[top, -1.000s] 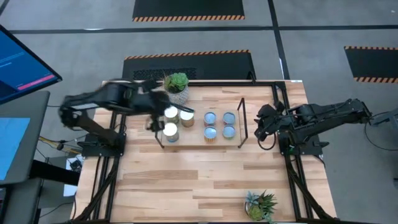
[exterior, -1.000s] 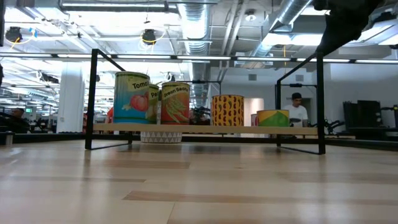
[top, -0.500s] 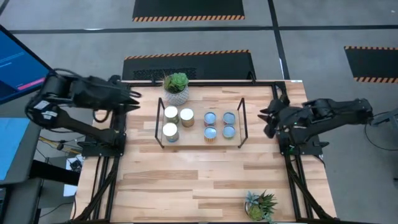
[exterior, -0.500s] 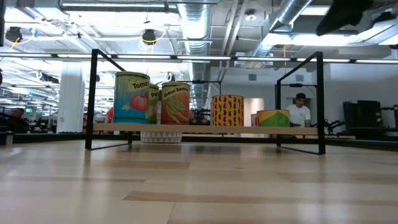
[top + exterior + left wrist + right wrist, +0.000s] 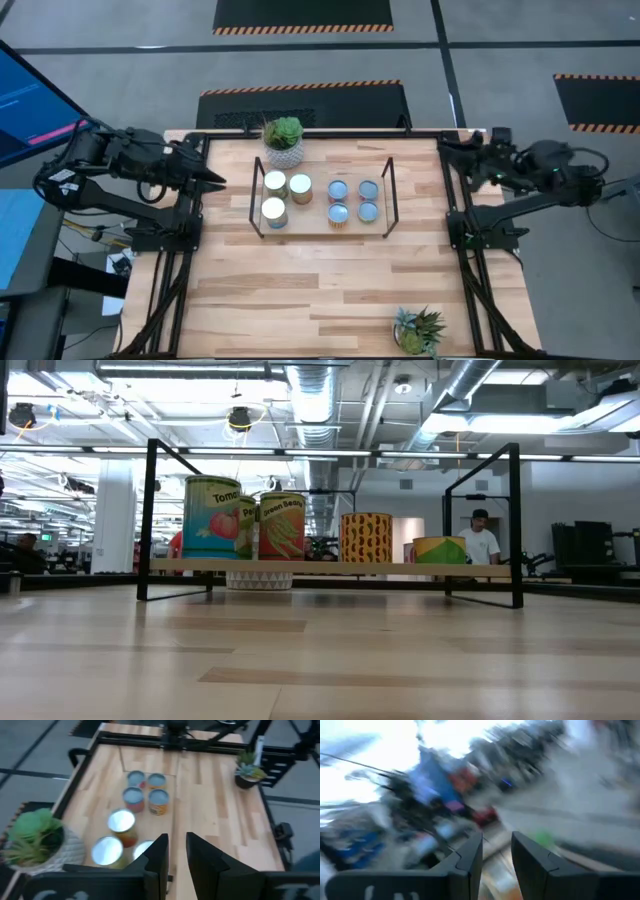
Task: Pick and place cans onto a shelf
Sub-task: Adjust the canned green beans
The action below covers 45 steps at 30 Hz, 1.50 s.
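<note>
Open bare tabletop from 4 through 8 o'clock of the shelf. Blocked at 11 by the succulent pot, at 5 by a spiky plant. Wire frames closing both short ends; cans crowding the board, clear above.

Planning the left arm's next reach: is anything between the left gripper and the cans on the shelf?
Only the shelf's black wire end frame stands between the left gripper and the silver-topped cans; otherwise bare tabletop.
</note>
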Available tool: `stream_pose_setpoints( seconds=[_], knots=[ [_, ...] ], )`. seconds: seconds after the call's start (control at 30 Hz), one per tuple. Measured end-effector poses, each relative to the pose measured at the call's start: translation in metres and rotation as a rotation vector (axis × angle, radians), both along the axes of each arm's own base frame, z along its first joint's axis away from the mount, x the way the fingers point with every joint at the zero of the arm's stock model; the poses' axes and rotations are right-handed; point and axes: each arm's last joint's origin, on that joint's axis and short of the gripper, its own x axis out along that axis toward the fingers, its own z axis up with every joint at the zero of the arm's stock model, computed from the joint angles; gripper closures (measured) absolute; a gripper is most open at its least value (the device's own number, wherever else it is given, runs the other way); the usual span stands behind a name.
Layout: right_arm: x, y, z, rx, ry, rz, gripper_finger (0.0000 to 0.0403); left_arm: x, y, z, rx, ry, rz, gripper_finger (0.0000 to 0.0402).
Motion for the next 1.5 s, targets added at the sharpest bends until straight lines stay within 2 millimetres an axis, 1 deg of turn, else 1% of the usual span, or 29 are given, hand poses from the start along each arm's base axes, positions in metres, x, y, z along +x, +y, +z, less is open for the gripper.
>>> stream_pose_setpoints(
  seconds=[0.07, 0.17, 0.27, 0.33, 0.4, 0.47, 0.57, 0.63, 0.77, 0.87, 0.93, 1.07, 1.17, 1.3, 1.37, 1.5],
  knots=[
    [0.005, 0.003, 0.011, -0.103, -0.071, 0.057, 0.0276, 0.003, -0.001, -0.001, -0.018, 0.008, -0.029, 0.0345],
    [0.021, 0.008, 0.024, -0.226, -0.154, 0.105, 0.0276, 0.005, -0.002, -0.002, -0.014, 0.024, -0.050, 0.0345],
    [0.042, 0.012, 0.029, -0.343, -0.164, 0.075, 0.0276, 0.002, -0.001, -0.002, 0.033, 0.019, -0.065, 0.0345],
    [0.054, 0.015, 0.030, -0.406, -0.167, 0.046, 0.0276, -0.004, 0.000, -0.001, 0.049, -0.002, -0.046, 0.0345],
    [0.067, 0.016, 0.031, -0.447, -0.166, -0.006, 0.0276, -0.009, 0.000, -0.006, 0.042, -0.038, -0.023, 0.0345],
    [0.079, 0.016, 0.033, -0.444, -0.195, -0.061, 0.0276, -0.013, 0.001, -0.021, 0.033, -0.067, -0.017, 0.0345],
    [0.095, 0.014, 0.034, -0.449, -0.247, -0.128, 0.0276, -0.011, 0.000, -0.051, -0.010, -0.149, -0.031, 0.0345],
    [0.108, 0.010, 0.035, -0.470, -0.221, -0.161, 0.0276, -0.010, -0.001, -0.075, -0.042, -0.197, -0.036, 0.0345],
    [0.135, 0.000, 0.035, -0.459, -0.128, -0.188, 0.0276, -0.007, -0.001, -0.118, -0.076, -0.277, -0.023, 0.0345],
    [0.156, -0.009, 0.035, -0.465, 0.015, -0.195, 0.0276, -0.003, -0.001, -0.150, -0.078, -0.327, -0.024, 0.0345],
    [0.171, -0.017, 0.034, -0.433, 0.120, -0.188, 0.0276, -0.001, -0.001, -0.172, -0.080, -0.353, -0.025, 0.0345],
    [0.200, -0.033, 0.024, -0.350, 0.381, -0.170, 0.0276, 0.001, -0.002, -0.207, -0.108, -0.444, -0.044, 0.0345],
    [0.223, -0.041, 0.012, -0.318, 0.539, -0.119, 0.0276, 0.002, -0.003, -0.227, -0.135, -0.497, -0.064, 0.0345],
    [0.255, -0.045, -0.008, -0.295, 0.645, 0.031, 0.0276, 0.001, -0.003, -0.240, -0.164, -0.534, -0.077, 0.0345],
    [0.272, -0.046, -0.020, -0.277, 0.666, 0.091, 0.0276, 0.000, -0.004, -0.245, -0.176, -0.528, -0.082, 0.0345],
    [0.301, -0.048, -0.047, -0.221, 0.724, 0.147, 0.0276, -0.001, -0.004, -0.257, -0.213, -0.515, -0.089, 0.0345]
  ],
)
